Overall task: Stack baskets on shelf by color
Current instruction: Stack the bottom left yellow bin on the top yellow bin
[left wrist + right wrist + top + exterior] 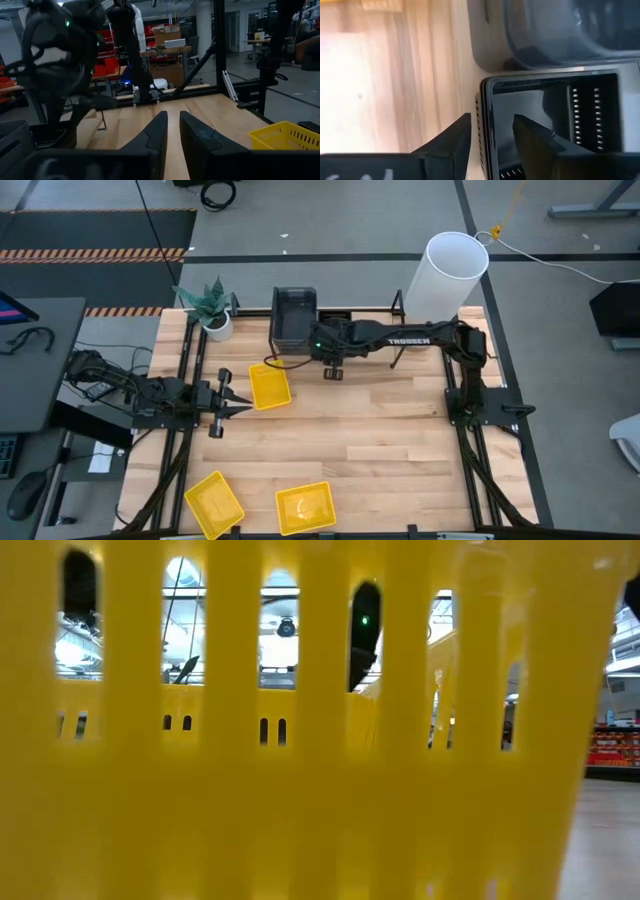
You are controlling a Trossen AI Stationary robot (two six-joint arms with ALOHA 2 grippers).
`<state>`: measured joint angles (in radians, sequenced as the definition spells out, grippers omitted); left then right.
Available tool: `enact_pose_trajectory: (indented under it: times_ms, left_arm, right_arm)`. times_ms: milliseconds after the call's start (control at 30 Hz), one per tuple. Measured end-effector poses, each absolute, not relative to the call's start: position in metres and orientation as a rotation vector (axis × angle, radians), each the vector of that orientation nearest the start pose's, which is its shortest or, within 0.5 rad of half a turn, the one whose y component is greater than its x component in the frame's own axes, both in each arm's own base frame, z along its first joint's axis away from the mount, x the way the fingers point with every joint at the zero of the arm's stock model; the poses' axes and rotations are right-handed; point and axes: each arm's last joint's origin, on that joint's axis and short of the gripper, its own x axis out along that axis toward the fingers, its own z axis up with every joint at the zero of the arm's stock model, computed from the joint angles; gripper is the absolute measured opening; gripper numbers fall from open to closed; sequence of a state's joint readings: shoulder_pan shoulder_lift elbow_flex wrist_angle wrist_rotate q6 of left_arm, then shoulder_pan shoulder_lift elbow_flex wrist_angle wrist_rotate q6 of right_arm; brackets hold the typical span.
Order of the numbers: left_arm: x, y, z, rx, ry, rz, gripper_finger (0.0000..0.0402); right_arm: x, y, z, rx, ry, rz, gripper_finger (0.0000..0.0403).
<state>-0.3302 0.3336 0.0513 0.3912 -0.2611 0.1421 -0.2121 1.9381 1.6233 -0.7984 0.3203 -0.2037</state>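
Note:
A dark grey basket [295,315] stands at the table's far edge, and beside it shows a bit of a black slotted basket. My right gripper [490,127] slants down over the black basket's near end, open. Its fingers stand on either side of the dark slotted basket's side wall [486,115], with gaps to it. The grey basket [545,30] lies just beyond. One yellow basket [269,386] lies left of centre. My left gripper [174,131] waits near the left edge, level, pointing at that yellow basket, its fingers a little apart with nothing between them.
Two more yellow baskets [213,502] [305,507] lie at the near edge; one of them fills the low view [300,790]. A tall white cylinder [455,270] stands far right and a potted plant [212,308] far left. The table's middle is bare wood [380,440].

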Motion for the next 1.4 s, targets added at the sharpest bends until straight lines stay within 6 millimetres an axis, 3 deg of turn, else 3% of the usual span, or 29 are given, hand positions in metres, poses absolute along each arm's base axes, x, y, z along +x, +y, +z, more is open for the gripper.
enact_pose_trajectory:
  times_ms: [200,400,533,733,933,1200,1400]
  left_arm:
    - [0.114,-0.031,0.190,0.110,-0.108,-0.062,0.0063]
    - [0.114,-0.031,0.190,0.110,-0.109,-0.061,0.0057]
    - [0.114,-0.031,0.190,0.110,-0.110,-0.062,0.0056]
    - [0.114,-0.031,0.190,0.110,-0.109,-0.062,0.0064]
    - [0.114,-0.031,0.190,0.110,-0.109,-0.061,0.0057]
    - [0.114,-0.031,0.190,0.110,-0.109,-0.061,0.0056]
    - [0.114,-0.031,0.190,0.110,-0.109,-0.062,0.0062]
  right_arm:
    - [0.397,-0.082,0.267,-0.217,1.177,-0.363,0.0169]
    - [0.384,-0.059,0.290,-0.192,1.246,-0.370,0.0179]
    - [0.370,-0.045,0.316,-0.159,1.119,-0.341,0.0181]
    - [0.342,-0.023,0.332,-0.118,0.959,-0.311,0.0181]
    - [0.310,-0.003,0.319,-0.105,0.765,-0.267,0.0181]
    - [0.274,0.007,0.302,-0.144,0.375,-0.149,0.0180]
    - [0.240,0.007,0.277,-0.104,0.309,-0.079,0.0180]
